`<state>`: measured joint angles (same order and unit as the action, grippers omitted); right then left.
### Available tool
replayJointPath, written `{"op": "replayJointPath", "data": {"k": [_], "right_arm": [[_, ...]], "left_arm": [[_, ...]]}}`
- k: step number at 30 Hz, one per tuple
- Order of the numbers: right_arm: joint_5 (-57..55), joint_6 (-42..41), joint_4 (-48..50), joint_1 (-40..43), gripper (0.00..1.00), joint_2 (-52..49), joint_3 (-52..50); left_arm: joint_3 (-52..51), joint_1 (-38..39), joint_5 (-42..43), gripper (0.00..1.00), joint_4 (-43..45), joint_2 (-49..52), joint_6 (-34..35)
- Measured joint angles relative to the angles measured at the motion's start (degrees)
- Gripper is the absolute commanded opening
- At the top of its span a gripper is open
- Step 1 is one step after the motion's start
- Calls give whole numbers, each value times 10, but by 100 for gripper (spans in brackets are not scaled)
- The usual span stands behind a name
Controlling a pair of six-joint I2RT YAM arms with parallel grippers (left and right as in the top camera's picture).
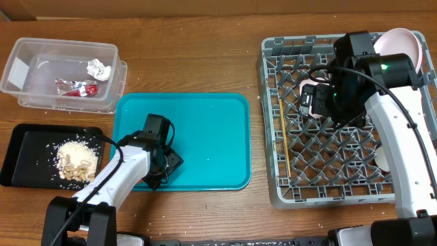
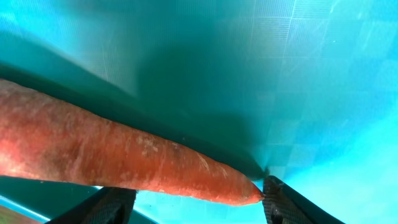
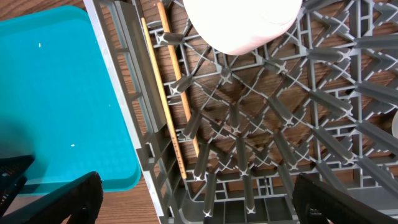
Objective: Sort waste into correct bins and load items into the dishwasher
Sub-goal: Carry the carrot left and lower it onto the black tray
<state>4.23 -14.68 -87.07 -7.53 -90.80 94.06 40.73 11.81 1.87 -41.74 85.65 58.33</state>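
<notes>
The orange carrot (image 2: 124, 152) lies on the teal tray (image 1: 205, 137), and its tip touches my left gripper's right finger. My left gripper (image 2: 196, 210) is open low over the tray's near-left corner (image 1: 162, 167) and hides the carrot from overhead. My right gripper (image 3: 199, 205) is open and empty over the grey dish rack (image 1: 341, 188), beside a small white cup (image 1: 308, 88), which also shows in the right wrist view (image 3: 242, 25). Chopsticks (image 1: 285, 140) lie along the rack's left side. A white bowl (image 1: 399, 44) stands at the rack's far right.
The clear tub (image 1: 41, 61) at far left holds the red-silver wrapper (image 1: 75, 87) and the crumpled tissue (image 1: 99, 67). The black tray (image 1: 20, 154) at near left holds food scraps with rice (image 1: 75, 162). Another white dish (image 1: 381, 158) shows partly under my right arm.
</notes>
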Motion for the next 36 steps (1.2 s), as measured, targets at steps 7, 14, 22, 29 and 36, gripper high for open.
{"op": "replayJointPath", "data": {"k": [7, 14, 22, 29, 36], "right_arm": [[0, 0, 1, 0, 100, 0, 0], [0, 2, 0, 0, 100, 0, 0], [0, 2, 0, 0, 100, 0, 0], [0, 2, 1, 0, 100, 0, 0], [0, 2, 0, 0, 100, 0, 0]], "left_arm": [[0, 1, -7, 84, -1, 0, 0], [0, -7, -9, 90, -9, 2, 12], [0, -67, -4, 91, 12, 1, 44], [1, -82, -9, 67, 17, 0, 51], [0, -82, -23, 38, 23, 0, 49]]}}
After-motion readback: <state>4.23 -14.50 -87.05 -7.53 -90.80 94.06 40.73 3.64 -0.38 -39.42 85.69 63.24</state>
